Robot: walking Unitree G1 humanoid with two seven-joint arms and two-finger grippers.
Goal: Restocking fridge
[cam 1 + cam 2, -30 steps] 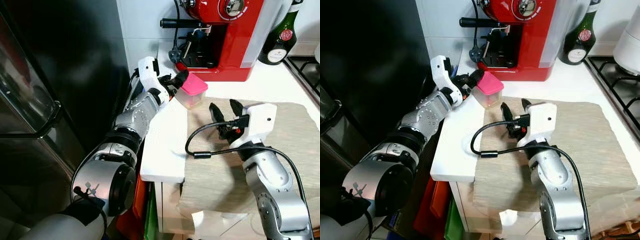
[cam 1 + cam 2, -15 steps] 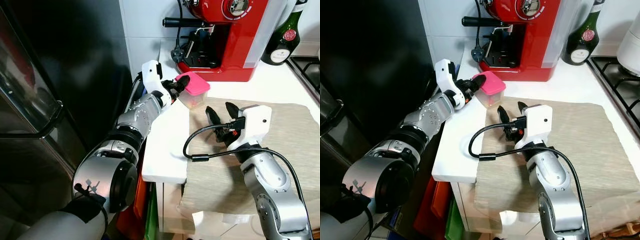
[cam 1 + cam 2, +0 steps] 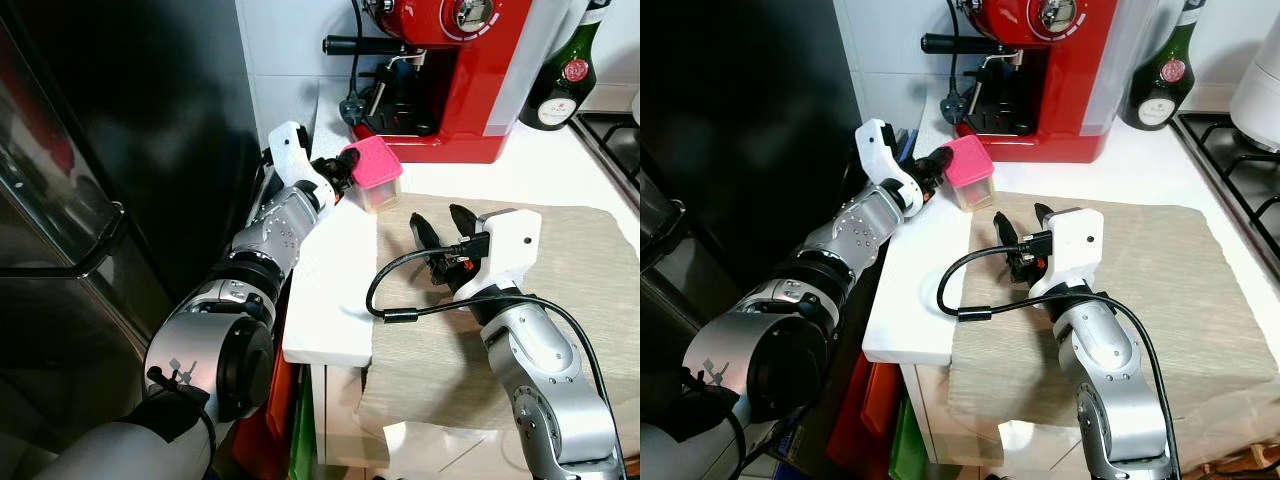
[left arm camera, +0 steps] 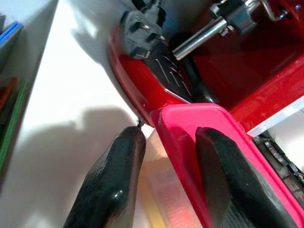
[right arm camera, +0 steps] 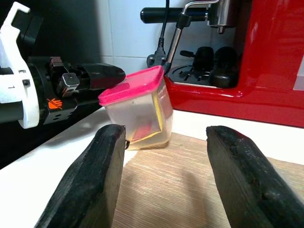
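A clear plastic tub with a pink lid (image 3: 372,172) leans tilted at the back edge of the beige mat (image 3: 520,300), just in front of the red coffee machine (image 3: 440,80). My left gripper (image 3: 340,167) reaches it from the fridge side and is partly open around the lid's edge. In the left wrist view the two black fingers (image 4: 111,185) straddle the pink lid (image 4: 183,126). My right gripper (image 3: 437,222) hovers open over the mat, a short way in front of the tub (image 5: 140,111), and holds nothing.
The black fridge (image 3: 120,150) stands shut to the left of the white counter (image 3: 330,290). A green bottle (image 3: 560,70) and a hob (image 3: 615,130) are at the back right. A plug (image 3: 350,108) lies by the coffee machine.
My left gripper has drawn the tub slightly left, toward the fridge, and the tub now tilts more. The right gripper has barely moved.
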